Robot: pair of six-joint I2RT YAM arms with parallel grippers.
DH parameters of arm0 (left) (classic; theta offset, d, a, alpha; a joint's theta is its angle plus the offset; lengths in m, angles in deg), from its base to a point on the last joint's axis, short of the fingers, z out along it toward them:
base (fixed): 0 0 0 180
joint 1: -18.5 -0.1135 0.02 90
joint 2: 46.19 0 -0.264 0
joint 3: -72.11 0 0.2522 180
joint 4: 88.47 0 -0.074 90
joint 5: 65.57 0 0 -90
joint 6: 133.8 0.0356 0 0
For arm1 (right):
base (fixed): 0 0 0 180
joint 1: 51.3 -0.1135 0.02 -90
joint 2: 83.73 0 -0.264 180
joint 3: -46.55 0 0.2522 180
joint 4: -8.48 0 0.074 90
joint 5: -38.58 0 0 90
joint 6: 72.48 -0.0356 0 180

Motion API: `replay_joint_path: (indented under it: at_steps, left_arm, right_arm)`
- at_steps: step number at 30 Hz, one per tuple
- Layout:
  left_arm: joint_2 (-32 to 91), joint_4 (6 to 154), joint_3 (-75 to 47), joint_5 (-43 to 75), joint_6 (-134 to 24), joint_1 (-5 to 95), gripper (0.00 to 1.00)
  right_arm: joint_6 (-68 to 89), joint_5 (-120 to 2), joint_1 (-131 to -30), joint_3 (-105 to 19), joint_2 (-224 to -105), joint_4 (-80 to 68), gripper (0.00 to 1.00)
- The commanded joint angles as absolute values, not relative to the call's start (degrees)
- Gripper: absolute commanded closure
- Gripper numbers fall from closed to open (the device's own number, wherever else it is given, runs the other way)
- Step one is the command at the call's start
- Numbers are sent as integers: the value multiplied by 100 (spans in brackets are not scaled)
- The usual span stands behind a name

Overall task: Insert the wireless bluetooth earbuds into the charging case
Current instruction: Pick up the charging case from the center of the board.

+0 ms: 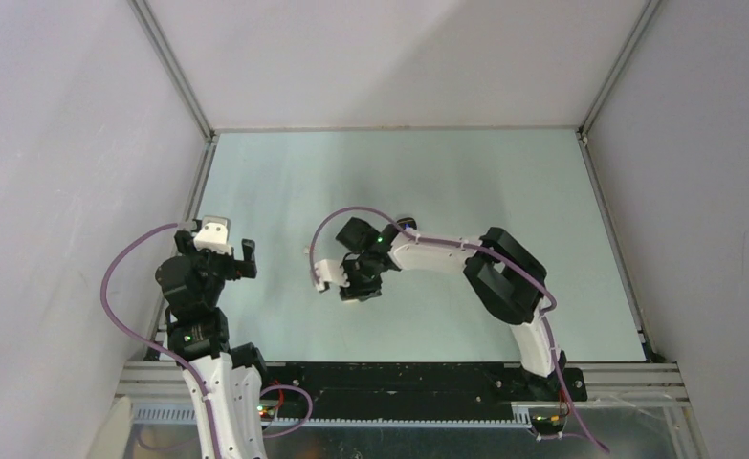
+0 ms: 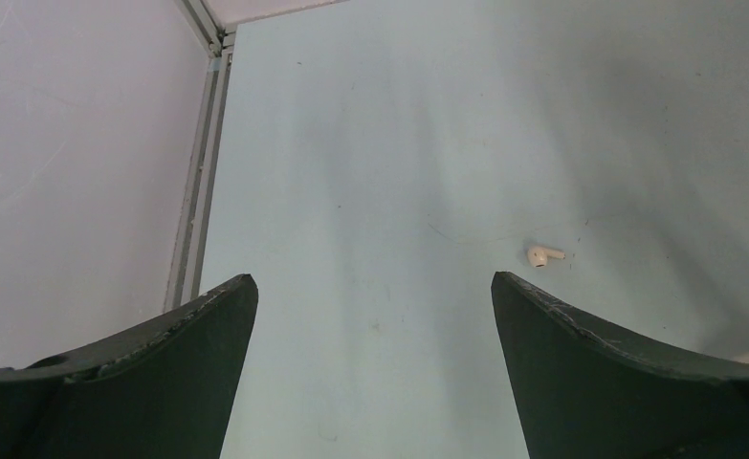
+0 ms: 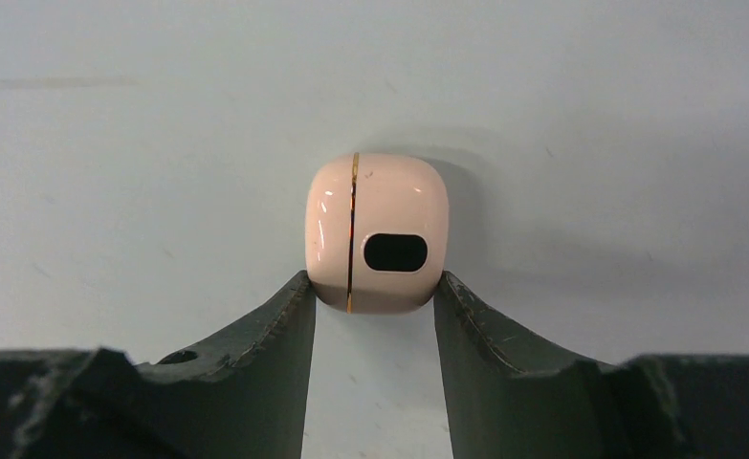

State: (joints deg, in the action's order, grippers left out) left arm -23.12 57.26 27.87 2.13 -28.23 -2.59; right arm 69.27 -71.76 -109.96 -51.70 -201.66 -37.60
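I see the pale green table [image 1: 428,182] with grey walls on three sides. The right arm [image 1: 504,273] bends in a wide curve from its base toward the left, and its wrist is over the middle part of the table. The left arm [image 1: 198,325] stands folded near the left wall, close to its base.

The right gripper [image 3: 373,284] is clamped on the charging case [image 3: 377,232]: both dark fingers touch the lower sides of the case, one on each side. The left gripper [image 2: 372,279] holds nothing, and its two fingers stand wide apart above the bare table.

The charging case is cream-pink, rounded and closed, with a thin gold seam line and a dark oval spot facing the right wrist camera. In the top view the right gripper hides it. I cannot tell if the case rests on the table or is a little lifted.

One cream-white earbud [image 2: 543,254] lies on the table, between the two grippers and closer to the right one, touching neither.
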Motion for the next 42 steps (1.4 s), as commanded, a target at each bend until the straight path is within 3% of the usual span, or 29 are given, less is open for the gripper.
replay_joint_path:
  at_steps: [1,5,7,10,14,29,34,42]
  left_arm:
    - [-2353,5773,2761,71,-2745,-321,1]
    - [-2359,5760,2759,54,-2743,-317,0]
    - [-2362,5758,2759,46,-2734,-311,1]
    - [-2375,5748,2760,32,-2727,-319,1]
    - [-2395,5740,2764,3,-2725,-320,1]
    - [-2415,5727,2759,-43,-2710,-325,1]
    - [-2406,5722,2759,-41,-2702,-317,1]
    - [-2407,5712,2767,-76,-2680,-323,1]
  right_arm:
    - [7074,-7009,-10612,-5006,-19896,-3554,57]
    - [7031,-6977,-10450,-4988,-19949,-3564,52]
    - [7000,-6891,-10445,-4960,-19964,-3527,44]
    - [6882,-6629,-10455,-4906,-19966,-3406,25]
    - [6691,-6184,-10449,-4876,-19989,-3193,12]
    - [6075,-4474,-10201,-4914,-20171,-1833,1]
    - [5765,-5350,-10064,-5289,-20119,-2445,1]
    - [6846,-7199,-9701,-5029,-19543,-3544,1]
